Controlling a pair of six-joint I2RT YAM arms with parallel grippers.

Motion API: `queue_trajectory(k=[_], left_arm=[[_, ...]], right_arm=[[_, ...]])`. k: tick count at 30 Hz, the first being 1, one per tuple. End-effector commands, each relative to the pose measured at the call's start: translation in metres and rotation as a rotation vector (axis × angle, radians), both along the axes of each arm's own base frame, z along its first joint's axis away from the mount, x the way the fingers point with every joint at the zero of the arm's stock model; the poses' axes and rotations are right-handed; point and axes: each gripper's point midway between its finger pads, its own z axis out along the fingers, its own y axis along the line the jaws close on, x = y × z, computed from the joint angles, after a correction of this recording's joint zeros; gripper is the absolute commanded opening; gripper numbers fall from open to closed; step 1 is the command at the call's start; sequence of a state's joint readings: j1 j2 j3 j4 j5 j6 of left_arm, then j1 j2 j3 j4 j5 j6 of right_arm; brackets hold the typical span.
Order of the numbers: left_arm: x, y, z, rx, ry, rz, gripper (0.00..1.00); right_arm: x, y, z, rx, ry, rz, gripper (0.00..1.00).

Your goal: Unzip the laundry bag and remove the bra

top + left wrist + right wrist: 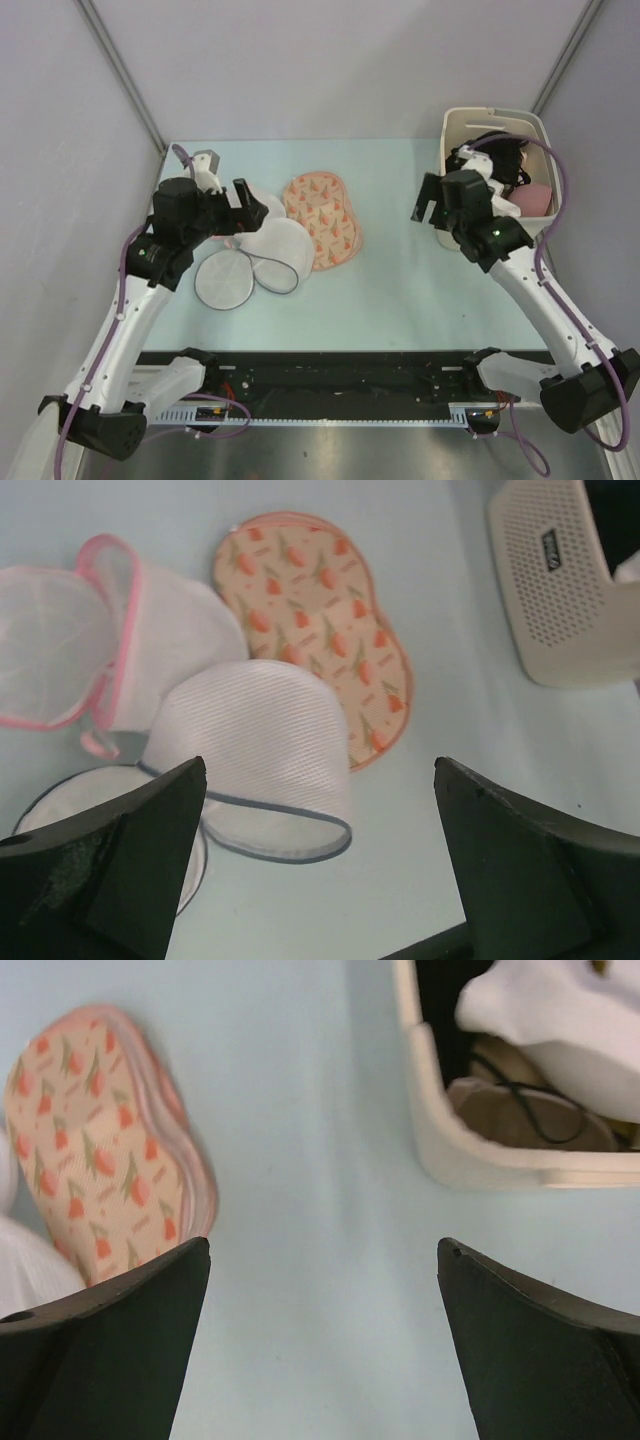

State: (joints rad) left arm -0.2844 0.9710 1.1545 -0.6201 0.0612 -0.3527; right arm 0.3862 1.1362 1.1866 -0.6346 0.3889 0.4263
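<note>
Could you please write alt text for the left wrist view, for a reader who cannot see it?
The open left pincer hangs empty over a pale blue table, its two dark fingers wide apart. Below it lie a white mesh laundry bag, a pink-edged mesh bag and a peach printed piece; a cream basket stands at the upper right.

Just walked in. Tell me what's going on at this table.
Two robot arms are meant to unzip a laundry bag and take out a bra. The left arm hovers with open jaws above a blue-trimmed mesh bag and a pink-trimmed mesh bag, beside a peach patterned pad. The right arm hangs with open jaws near a beige bin holding other items. Neither arm holds anything, and I cannot tell which piece is the bra.
</note>
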Motion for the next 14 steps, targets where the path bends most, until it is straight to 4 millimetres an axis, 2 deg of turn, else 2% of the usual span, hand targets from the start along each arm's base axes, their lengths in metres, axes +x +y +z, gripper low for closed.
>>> queue_trajectory(k=[1, 3, 4, 7, 12, 14], left_arm=[[-0.009, -0.046, 0.036, -0.055, -0.139, -0.261, 1.00], [-0.011, -0.057, 0.036, -0.072, -0.143, -0.299, 1.00], [-0.011, -0.060, 0.031, -0.071, -0.133, -0.308, 1.00], [-0.010, -0.066, 0.023, -0.066, -0.106, -0.324, 1.00], [-0.008, -0.068, 0.013, -0.057, -0.068, -0.326, 1.00], [-0.010, -0.070, 0.012, -0.058, -0.061, -0.341, 1.00]], right_arm=[[-0.020, 0.033, -0.009, -0.137, 0.033, 0.114, 1.00], [-0.027, 0.047, -0.011, -0.129, 0.025, 0.146, 1.00], [-0.031, 0.061, -0.011, -0.112, 0.014, 0.184, 1.00], [-0.037, 0.076, -0.017, -0.075, 0.019, 0.209, 1.00], [-0.039, 0.078, -0.036, -0.092, 0.058, 0.208, 1.00], [-0.039, 0.078, -0.038, -0.089, 0.065, 0.203, 1.00]])
